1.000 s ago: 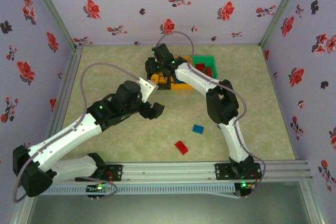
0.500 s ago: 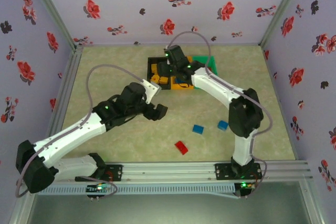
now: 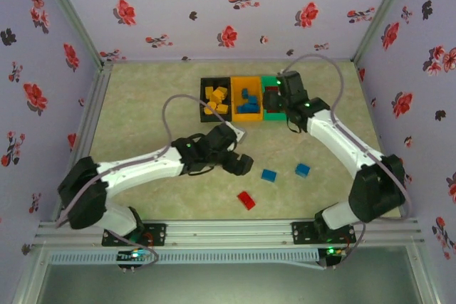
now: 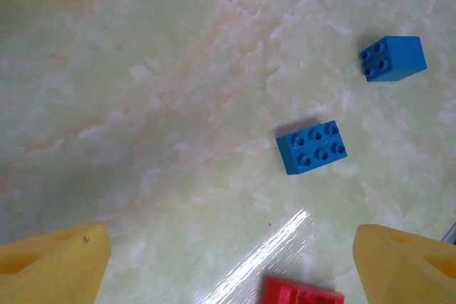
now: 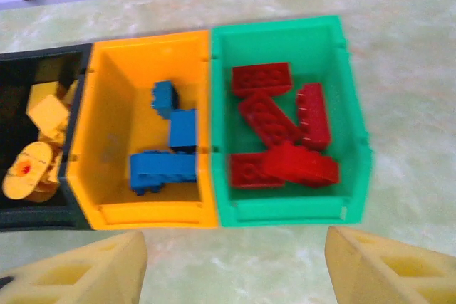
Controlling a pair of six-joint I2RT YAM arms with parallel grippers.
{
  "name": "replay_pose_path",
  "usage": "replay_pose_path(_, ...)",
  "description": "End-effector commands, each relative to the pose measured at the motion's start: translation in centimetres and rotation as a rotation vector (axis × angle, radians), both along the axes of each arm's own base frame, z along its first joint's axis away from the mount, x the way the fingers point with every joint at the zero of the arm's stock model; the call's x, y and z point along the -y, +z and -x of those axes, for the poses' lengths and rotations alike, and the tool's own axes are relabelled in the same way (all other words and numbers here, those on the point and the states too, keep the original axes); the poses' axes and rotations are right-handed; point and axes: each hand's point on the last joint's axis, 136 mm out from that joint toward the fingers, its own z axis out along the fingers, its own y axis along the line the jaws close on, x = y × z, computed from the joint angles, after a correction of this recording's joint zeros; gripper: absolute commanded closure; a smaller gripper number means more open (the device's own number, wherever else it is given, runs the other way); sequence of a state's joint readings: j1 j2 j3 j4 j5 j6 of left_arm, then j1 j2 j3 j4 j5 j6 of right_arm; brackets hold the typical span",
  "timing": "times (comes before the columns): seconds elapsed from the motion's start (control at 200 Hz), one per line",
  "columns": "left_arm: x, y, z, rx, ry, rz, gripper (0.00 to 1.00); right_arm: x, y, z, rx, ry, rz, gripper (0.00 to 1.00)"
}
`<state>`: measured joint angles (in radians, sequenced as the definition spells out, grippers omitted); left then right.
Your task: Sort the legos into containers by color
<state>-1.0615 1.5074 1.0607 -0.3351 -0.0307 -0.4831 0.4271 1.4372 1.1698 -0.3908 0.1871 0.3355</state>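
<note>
Right gripper (image 5: 235,261), parted and empty, had swung from the black bin (image 5: 43,217) to the green bin (image 5: 354,140) just ahead. Left gripper (image 4: 231,258), wide open, had advanced toward the three remaining loose legos (image 4: 392,58), blue brick (image 4: 311,147) directly ahead.

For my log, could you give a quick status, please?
Left end effector open, empty. Right end effector open, near green bin. Two blue legos, one red lego unsorted on table. Nothing blocking.
</note>
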Motion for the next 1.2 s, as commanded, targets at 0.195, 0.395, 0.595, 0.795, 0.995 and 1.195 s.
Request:
replay_pose_path(0.195, 5.0, -3.1, 2.4, -0.145, 0.028, -0.181, 0.13, 4.0, -2.6, 2.5, -0.045, -0.124, -0.055, 0.33)
replay_pose_path(0.395, 7.5, -5.8, 3.7, -0.217, -0.016, -0.255, 0.13, 5.5, -3.4, 3.7, -0.053, -0.170, -0.092, 0.32)
replay_pose_path(0.595, 9.0, -7.5, 3.8, -0.229, -0.052, -0.293, 0.14, 7.0, -3.1, 4.8, -0.042, -0.204, -0.097, 0.32)
replay_pose_path(0.795, 10.1, -8.8, 3.2, -0.225, -0.075, -0.338, 0.20, 8.4, -3.3, 6.0, -0.042, -0.235, -0.102, 0.32)
replay_pose_path(0.995, 10.2, -10.5, 2.9, -0.234, -0.076, -0.386, 0.24, 9.0, -3.4, 6.6, -0.044, -0.250, -0.102, 0.32)
replay_pose_path(1.195, 10.0, -11.4, 2.5, -0.224, -0.063, -0.427, 0.28, 9.3, -3.3, 7.0, -0.043, -0.248, -0.096, 0.31)
